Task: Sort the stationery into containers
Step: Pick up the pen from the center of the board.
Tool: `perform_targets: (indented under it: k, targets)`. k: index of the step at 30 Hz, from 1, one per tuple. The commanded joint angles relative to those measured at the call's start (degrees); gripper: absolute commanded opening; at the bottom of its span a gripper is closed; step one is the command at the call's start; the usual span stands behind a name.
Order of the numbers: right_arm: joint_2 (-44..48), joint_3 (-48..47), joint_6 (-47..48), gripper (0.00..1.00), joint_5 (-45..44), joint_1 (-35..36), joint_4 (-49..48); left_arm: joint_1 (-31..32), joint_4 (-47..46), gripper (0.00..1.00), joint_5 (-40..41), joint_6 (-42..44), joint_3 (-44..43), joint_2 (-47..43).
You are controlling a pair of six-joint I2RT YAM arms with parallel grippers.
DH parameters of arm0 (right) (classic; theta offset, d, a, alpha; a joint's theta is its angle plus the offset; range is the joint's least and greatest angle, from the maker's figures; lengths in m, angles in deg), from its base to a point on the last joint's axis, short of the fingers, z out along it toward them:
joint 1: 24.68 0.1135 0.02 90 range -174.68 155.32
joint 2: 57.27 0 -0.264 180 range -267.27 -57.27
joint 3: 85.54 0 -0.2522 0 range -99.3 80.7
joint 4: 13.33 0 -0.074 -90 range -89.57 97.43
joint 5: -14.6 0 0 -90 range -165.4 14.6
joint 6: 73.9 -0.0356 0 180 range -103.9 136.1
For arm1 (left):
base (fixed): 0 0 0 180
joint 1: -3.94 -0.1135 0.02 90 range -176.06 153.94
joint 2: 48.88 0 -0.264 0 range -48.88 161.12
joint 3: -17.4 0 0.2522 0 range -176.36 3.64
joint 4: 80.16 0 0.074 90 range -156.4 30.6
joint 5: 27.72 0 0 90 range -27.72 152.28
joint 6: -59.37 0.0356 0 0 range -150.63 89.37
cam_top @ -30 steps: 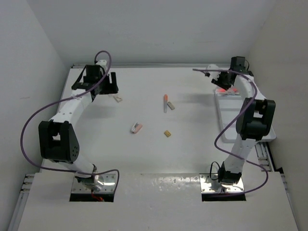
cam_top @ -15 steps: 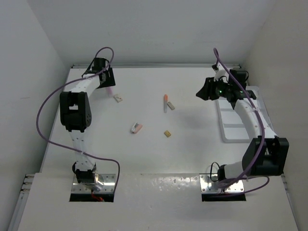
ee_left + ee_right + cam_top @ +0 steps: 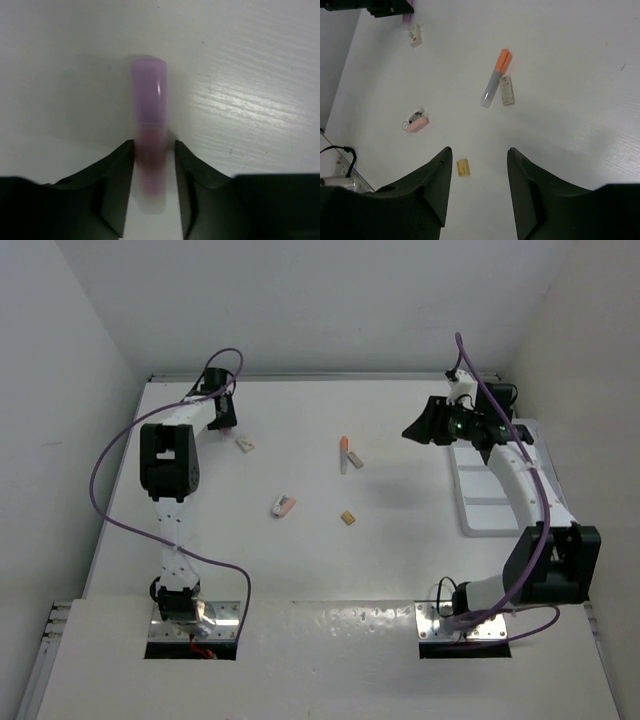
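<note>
A purple pen (image 3: 148,95) lies on the table at the far left. My left gripper (image 3: 154,145) straddles its near end, open. The left finger touches the pen and a thin strip of table shows beside the right finger. In the top view the left gripper (image 3: 222,423) is low at the far-left corner. My right gripper (image 3: 479,150) is open and empty, hovering left of the white tray (image 3: 480,487). Below it lie an orange-capped pen (image 3: 495,77), a grey-white block (image 3: 507,90), a pink block (image 3: 417,123) and a tan block (image 3: 463,167).
A small white block (image 3: 245,445) lies just right of the left gripper. The orange-capped pen (image 3: 344,453), pink block (image 3: 284,506) and tan block (image 3: 347,517) are spread over the table's middle. Side walls stand close to the table's left and right edges.
My left gripper has settled lower at the far-left corner and its jaws have narrowed round the purple pen. My right gripper has swung left off the tray and opened wider.
</note>
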Motion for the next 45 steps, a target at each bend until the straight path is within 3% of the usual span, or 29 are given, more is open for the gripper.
perform_targets:
  k: [1,2,8,13,17,22,33,45]
  targets:
    - [0.37,-3.25,-1.76,0.48,1.48,0.72,-0.76,-0.84,0.95,0.40,-0.32,0.47,-1.88,1.63]
    - [0.28,-3.43,-2.02,0.48,1.74,1.16,-0.93,-1.01,1.39,0.30,-0.76,0.47,-1.89,1.64]
    - [-0.86,-6.41,-4.13,0.52,2.18,5.72,-2.17,-5.05,-1.14,0.00,-12.78,-0.40,2.84,-4.49]
    - [-4.11,-11.42,-12.64,0.60,2.97,8.98,-7.77,-7.79,-21.08,0.00,-30.71,-4.71,19.98,-23.47]
    - [-8.84,-16.16,-21.78,0.73,3.24,11.18,-12.87,-5.50,-22.77,0.00,-38.89,-4.98,28.14,-34.01]
    - [-13.07,-21.52,-27.25,0.77,2.54,15.75,-17.89,-1.64,-27.18,0.00,-48.65,-7.62,36.16,-42.12]
    - [-18.26,-29.18,-26.46,0.77,-4.49,24.45,-16.67,13.73,-26.30,0.00,-43.57,-7.35,36.44,-51.80]
    - [-20.90,-28.92,-24.88,0.72,-10.90,27.00,-13.51,17.70,-26.73,0.00,-43.21,-8.67,33.62,-49.34]
